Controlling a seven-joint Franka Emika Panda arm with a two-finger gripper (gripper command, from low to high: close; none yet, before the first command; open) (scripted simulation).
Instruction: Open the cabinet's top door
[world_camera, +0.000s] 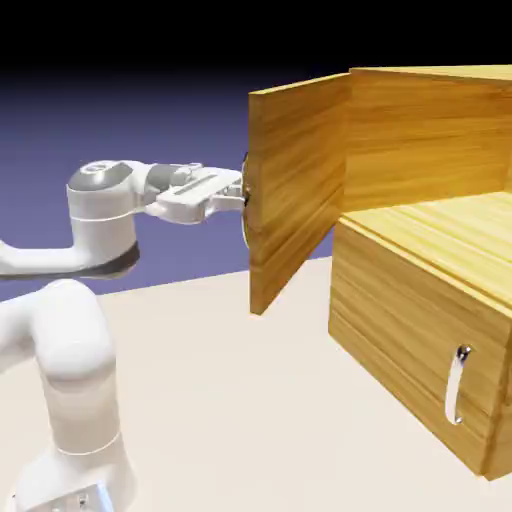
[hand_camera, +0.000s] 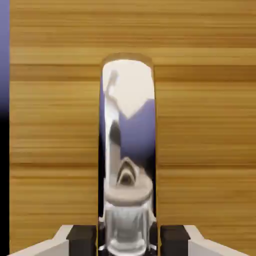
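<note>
Here's the cabinet (world_camera: 420, 250), a big box of golden-brown striped wood sitting on the pale surface (world_camera: 250, 400) at the exterior view's right, and its upper compartment is exposed: the top door (world_camera: 295, 190) stands swung well out from the front, hinged along its right edge and reaching leftward toward the arm. Behind the door you can see into the upper compartment, bare wood on the back wall and on the shelf floor, nothing showing in the part that's visible; the rest is cut off by the frame edge. Below it, the lower panel (world_camera: 420, 350) sits flush and closed, its short silver handle (world_camera: 458, 385) upright near the right; what's behind that panel is hidden.

The white arm (world_camera: 90, 240) comes up from the lower left, bends level, and the gripper (world_camera: 240, 195) meets the door's outer face at its free edge. From this side the contact point is mostly masked by the door's edge.

Now the hand view: wood grain fills the frame, and straight up the middle runs the long silver bar handle (hand_camera: 127, 150), mirror-bright, reflecting the arm and backdrop. The two dark finger pads (hand_camera: 82, 237) sit tight on either side of the bar at the bottom edge, so the jaws are clamped right down on that handle, no gap showing
</note>
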